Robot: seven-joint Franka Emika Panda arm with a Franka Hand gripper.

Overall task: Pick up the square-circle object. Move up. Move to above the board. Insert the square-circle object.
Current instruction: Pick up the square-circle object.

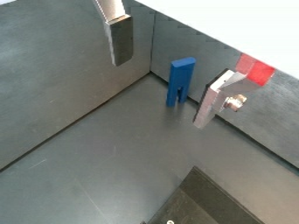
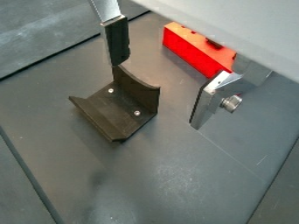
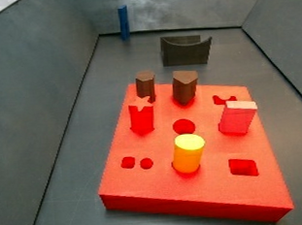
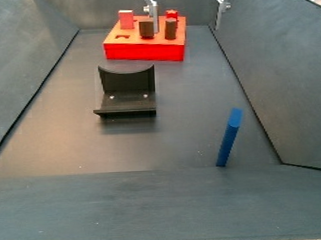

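Observation:
A blue upright piece (image 1: 181, 80), thin and slotted at its foot, stands on the grey floor near a wall corner, and shows in both side views (image 3: 124, 22) (image 4: 228, 137). I cannot tell from its shape whether it is the square-circle object. The red board (image 3: 159, 187) lies flat with round, square and small circular holes. It also appears in the other views (image 4: 147, 53) (image 2: 198, 48) (image 1: 254, 70). My gripper (image 1: 167, 70) (image 2: 163, 70) hangs open and empty high above the floor, apart from the blue piece. Its fingertips (image 4: 151, 2) show at a side view's top edge.
The dark fixture (image 2: 117, 109) (image 3: 185, 49) (image 4: 126, 88) stands on the floor between board and blue piece. Pegs stand in the board: a yellow cylinder (image 3: 188, 153), a red block (image 3: 239, 118), two dark brown pegs (image 3: 145, 86). Grey walls enclose the floor.

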